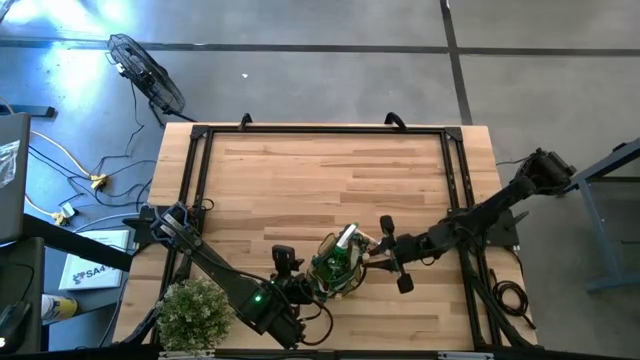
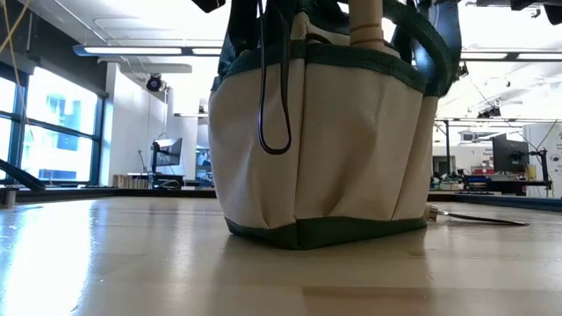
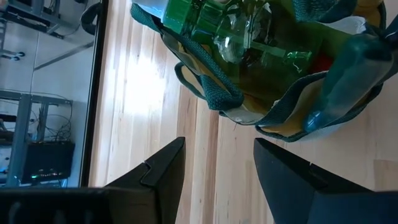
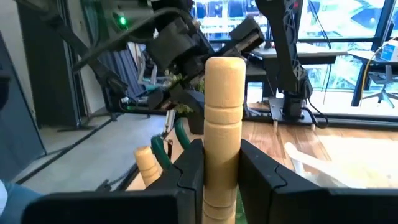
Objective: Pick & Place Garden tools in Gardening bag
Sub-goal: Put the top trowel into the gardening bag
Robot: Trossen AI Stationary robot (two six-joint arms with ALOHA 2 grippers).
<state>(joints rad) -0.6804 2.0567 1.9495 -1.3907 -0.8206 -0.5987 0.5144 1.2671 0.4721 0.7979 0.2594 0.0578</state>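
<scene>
The gardening bag (image 1: 338, 265) stands on its base near the table's front edge; it fills the low view (image 2: 325, 132), tan with green trim. Green-and-clear pieces (image 3: 236, 31) lie inside it. A wooden tool handle (image 4: 222, 106) stands upright above the bag's top (image 2: 367, 22), and my right gripper (image 1: 372, 252) is shut on it. A second wooden handle (image 4: 147, 165) shows lower beside it. My left gripper (image 3: 217, 149) is open and empty just left of the bag (image 1: 303, 288), its fingers pointing at the bag's side. My right gripper pinches the wooden handle's middle (image 4: 219, 155) between its two fingers (image 4: 189, 168). The fingers come about level from the table's right side and lie across the handle. The handle stands upright, its rounded free end (image 4: 225, 65) above the fingers. Its lower end is hidden below them.
A bushy green plant (image 1: 192, 312) stands at the front left corner beside my left arm. A black frame (image 1: 200, 180) runs around the tabletop. The far half of the wooden table (image 1: 330, 170) is open room.
</scene>
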